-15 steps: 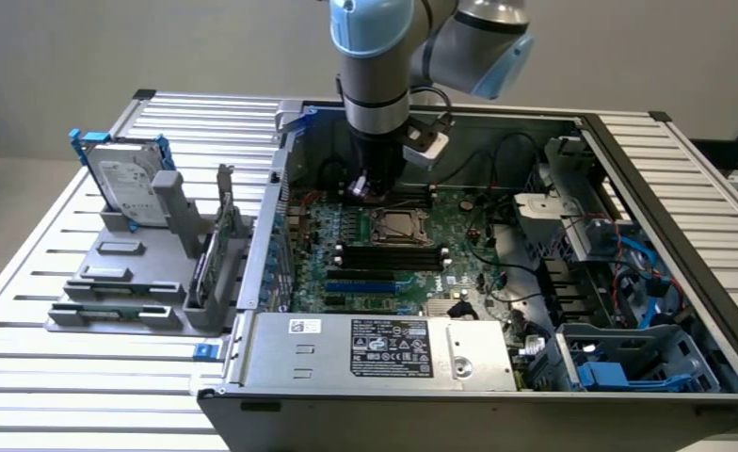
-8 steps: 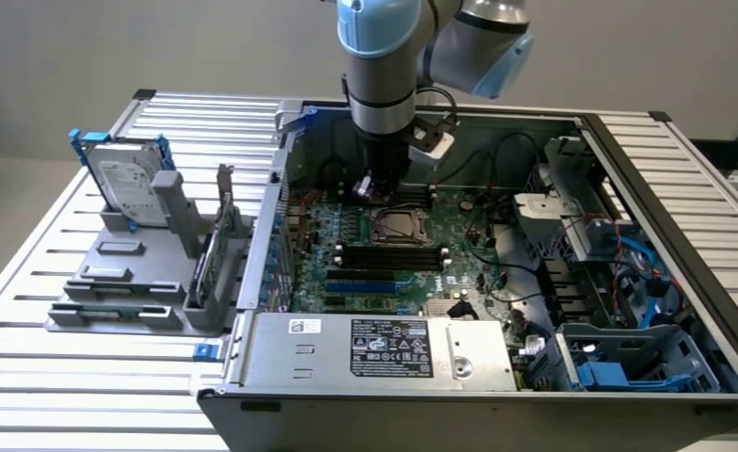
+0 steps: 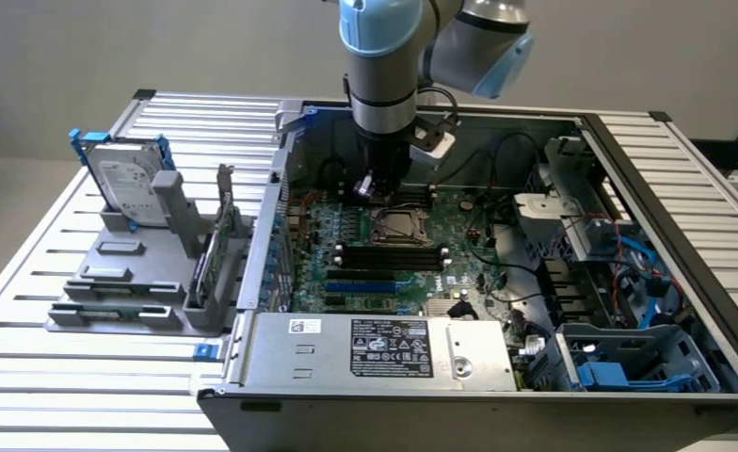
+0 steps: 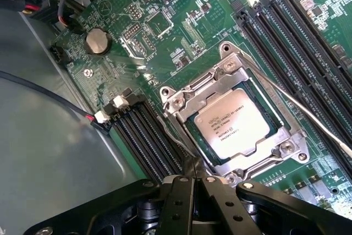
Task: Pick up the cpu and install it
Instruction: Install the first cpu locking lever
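Note:
The cpu (image 4: 234,125), a small square chip with a silver-grey printed top, lies flat inside the dark socket, within its metal frame (image 4: 179,100) on the green motherboard. My gripper (image 4: 193,164) hovers just beside the socket's corner, fingers pressed together and shut with nothing between them. In the exterior view the gripper (image 3: 372,188) hangs inside the open computer case, slightly above and toward the exterior view's left of the socket (image 3: 401,226). A thin metal lever (image 4: 308,119) runs along one side of the socket.
Black memory slots (image 4: 308,42) flank the socket. A coin battery (image 4: 98,41) and cables (image 4: 49,100) lie near the case wall. Outside the case, a hard drive (image 3: 131,179) stands on a grey fixture (image 3: 124,282). The power supply (image 3: 382,348) sits at the case front.

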`<state>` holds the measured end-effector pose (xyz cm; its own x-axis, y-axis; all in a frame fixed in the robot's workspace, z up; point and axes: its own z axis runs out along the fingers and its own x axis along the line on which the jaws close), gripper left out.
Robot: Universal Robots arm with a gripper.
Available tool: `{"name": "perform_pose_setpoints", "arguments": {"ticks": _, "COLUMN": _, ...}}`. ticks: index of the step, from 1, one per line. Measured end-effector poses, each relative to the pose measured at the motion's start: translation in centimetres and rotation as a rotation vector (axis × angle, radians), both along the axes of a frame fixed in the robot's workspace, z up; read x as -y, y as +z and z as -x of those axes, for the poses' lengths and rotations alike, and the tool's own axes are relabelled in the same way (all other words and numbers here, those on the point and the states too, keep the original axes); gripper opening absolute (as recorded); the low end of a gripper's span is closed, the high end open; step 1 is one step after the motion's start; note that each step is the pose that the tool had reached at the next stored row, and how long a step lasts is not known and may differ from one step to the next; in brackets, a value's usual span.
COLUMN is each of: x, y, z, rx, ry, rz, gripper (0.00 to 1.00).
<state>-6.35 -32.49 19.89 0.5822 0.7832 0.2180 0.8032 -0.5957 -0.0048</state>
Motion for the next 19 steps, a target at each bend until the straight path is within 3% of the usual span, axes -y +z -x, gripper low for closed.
{"name": "perform_pose_setpoints", "arguments": {"ticks": 4, "x": -0.24, "y": -0.06, "z": 0.0, "rx": -0.002, "ry": -0.005, "rz": 0.0003, "gripper": 0.11}}
{"name": "perform_pose_setpoints", "arguments": {"ticks": 19, "x": -0.25, "y": -0.09, "z": -0.69, "rx": -0.0149, "ry": -0.006, "rz": 0.0048, "gripper": 0.11}}
